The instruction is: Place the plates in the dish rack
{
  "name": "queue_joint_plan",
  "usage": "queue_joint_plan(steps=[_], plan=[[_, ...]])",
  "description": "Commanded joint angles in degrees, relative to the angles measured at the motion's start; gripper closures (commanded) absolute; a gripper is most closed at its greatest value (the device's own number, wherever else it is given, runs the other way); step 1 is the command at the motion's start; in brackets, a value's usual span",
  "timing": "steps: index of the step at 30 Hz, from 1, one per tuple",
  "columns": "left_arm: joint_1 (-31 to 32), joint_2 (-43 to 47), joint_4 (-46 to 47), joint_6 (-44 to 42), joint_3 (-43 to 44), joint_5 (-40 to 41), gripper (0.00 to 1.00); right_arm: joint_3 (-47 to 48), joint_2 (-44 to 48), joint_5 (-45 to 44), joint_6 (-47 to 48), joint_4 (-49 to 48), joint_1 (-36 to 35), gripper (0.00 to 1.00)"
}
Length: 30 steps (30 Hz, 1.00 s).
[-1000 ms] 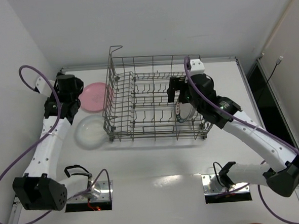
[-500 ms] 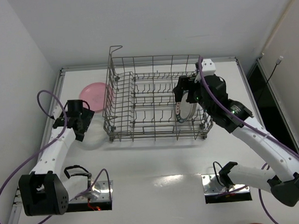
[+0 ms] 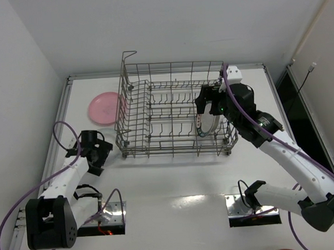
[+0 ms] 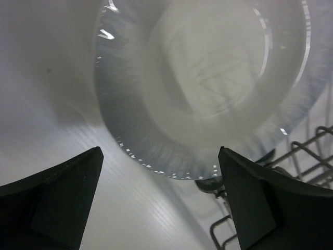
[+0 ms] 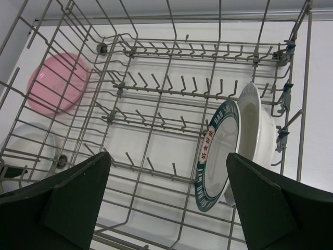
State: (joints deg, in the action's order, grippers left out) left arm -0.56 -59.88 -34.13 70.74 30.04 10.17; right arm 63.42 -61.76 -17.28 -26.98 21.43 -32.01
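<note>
Saw pink plate (image 3: 102, 108) flat near far left corner of the surface (image 3: 176, 181), beside wire dish rack (image 3: 172, 116); blue-rimmed plate (image 5: 216, 151) upright inside. Found left end effector (image 4: 159, 153) spread apart over white plate (image 4: 208, 83), right end effector (image 5: 167, 156) spread apart too.

A white table (image 3: 176, 184) carries everything. A thin metal rail (image 3: 169, 71) runs along the table's far edge. At the table's near edge lie a left mounting plate (image 3: 118, 210) and a right mounting plate (image 3: 234, 203), both of bare metal. A deep white bowl (image 5: 260, 127) stands on edge over the table's right half. A white wall (image 3: 166, 23) rises behind the table. Just past the table's right edge stands a dark panel (image 3: 287, 98), and beyond it hangs a thin cord with a white end (image 3: 312, 66).
</note>
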Motion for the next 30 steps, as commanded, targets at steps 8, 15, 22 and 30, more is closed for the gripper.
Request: queue_joint_plan(steps=[8,15,22,30], plan=[[-5.8,-3.2,13.4,-2.1,-2.7,-8.4,0.28,-1.6,0.9,0.9,0.9,-1.5,2.7,0.08],[-9.5,-3.8,15.6,-3.9,-6.3,-12.4,0.34,-2.2,0.9,2.1,0.9,-2.0,4.7,0.08],[-14.3,-4.3,17.9,-7.5,-8.6,-17.5,0.62,-3.2,0.9,3.8,0.9,-2.5,6.4,0.08],[-15.6,-3.2,12.4,-8.8,-4.3,-16.6,1.00,-4.3,0.9,5.8,0.4,-2.5,8.2,0.08]])
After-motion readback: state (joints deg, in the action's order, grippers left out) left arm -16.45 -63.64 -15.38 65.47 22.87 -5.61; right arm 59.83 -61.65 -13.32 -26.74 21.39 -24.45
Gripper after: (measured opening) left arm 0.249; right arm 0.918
